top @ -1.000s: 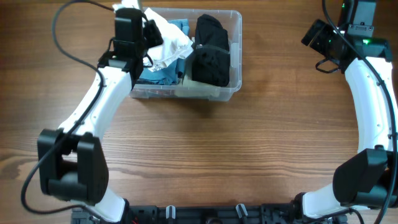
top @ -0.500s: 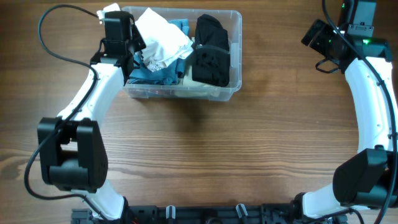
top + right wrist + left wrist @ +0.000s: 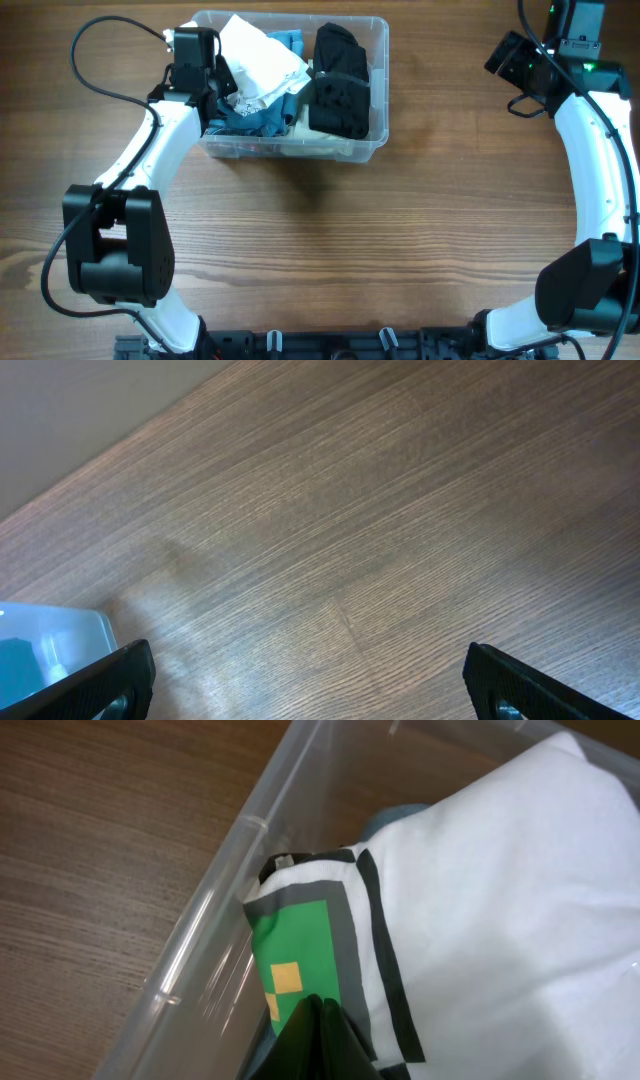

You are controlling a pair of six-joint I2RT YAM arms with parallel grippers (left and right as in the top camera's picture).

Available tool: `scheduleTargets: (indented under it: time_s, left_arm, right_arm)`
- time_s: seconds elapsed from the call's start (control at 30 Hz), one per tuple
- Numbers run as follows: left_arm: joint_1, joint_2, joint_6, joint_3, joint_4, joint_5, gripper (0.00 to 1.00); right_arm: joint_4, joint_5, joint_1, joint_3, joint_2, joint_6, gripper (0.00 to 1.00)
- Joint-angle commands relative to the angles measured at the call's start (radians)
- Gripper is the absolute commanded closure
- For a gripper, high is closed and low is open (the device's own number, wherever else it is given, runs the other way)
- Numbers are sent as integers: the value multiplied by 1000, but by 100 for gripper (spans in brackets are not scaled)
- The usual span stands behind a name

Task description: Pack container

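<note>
Firmly closed, left gripper (image 3: 316,1022) seemingly pinches the white cloth (image 3: 500,900) just inside the container's (image 3: 300,150) left wall. The container sits far-side on the table (image 3: 400,250); right gripper (image 3: 315,685) gapes wide, well apart.

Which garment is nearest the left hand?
The white cloth with the green-and-black print, against the shut left hand; the blue garment lies beneath, the black garment farther right.

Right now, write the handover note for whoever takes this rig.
Left gripper: shut, tips against the green print on the white garment, by the left wall of the container; pinch unclear.
Right gripper: open, empty, over the table, away from the container.
Done: white garment, blue clothing and black clothing are in the container.
Left: white garment sits bunched on top; probably needs tucking in.
</note>
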Motion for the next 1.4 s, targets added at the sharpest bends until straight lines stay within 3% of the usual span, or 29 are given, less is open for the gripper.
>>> scheduleTargets:
  time_s: [0.0,0.2,0.37,0.57,0.83,0.97,1.27,1.37]
  left_arm:
    - [-8,-10,-5,6,51,20,96]
    - [-55,-167,-5,6,110,48,96]
    - [-117,-240,-7,6,8,149,95]
    - [-164,-154,-97,6,-199,154,96]
    - [-165,-29,-115,6,-225,169,96]
    - [-163,-43,-105,6,-146,168,96]
    - [-162,-167,-55,6,244,166,93]
    - [-162,-151,-55,6,293,166,92]
  right_arm:
    - [3,-5,2,-3,11,11,0]
    - [3,-5,2,-3,11,11,0]
    - [3,-5,2,-3,11,11,0]
    - [3,-5,2,-3,11,11,0]
    - [3,-5,2,-3,11,11,0]
    - [3,-5,2,-3,11,11,0]
    - [3,-5,2,-3,11,11,0]
    - [3,-5,2,-3,11,11,0]
